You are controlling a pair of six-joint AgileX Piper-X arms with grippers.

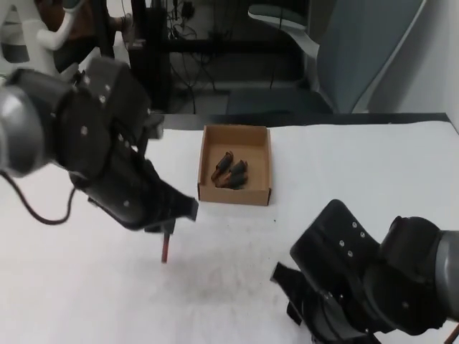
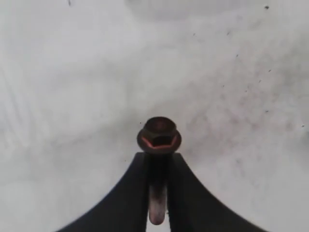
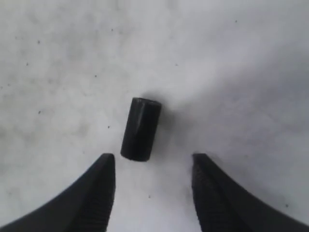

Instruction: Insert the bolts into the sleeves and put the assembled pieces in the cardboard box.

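Observation:
My left gripper (image 2: 158,162) is shut on a rusty bolt (image 2: 159,137) with a hexagonal flanged head, its shank clamped between the two black fingers. In the high view the bolt (image 1: 166,249) hangs below the left arm, its end near or on the white table left of the cardboard box (image 1: 235,193). The box holds several dark assembled pieces (image 1: 231,171). My right gripper (image 3: 153,166) is open just above the table, with a short black sleeve (image 3: 140,129) lying on its side just beyond the fingertips, untouched. The right arm (image 1: 373,287) sits at the front right.
The white bench top (image 1: 358,165) is speckled with small dark marks. A narrow reddish object (image 1: 452,333) shows at the front right corner. Chairs and cables stand beyond the table's far edge.

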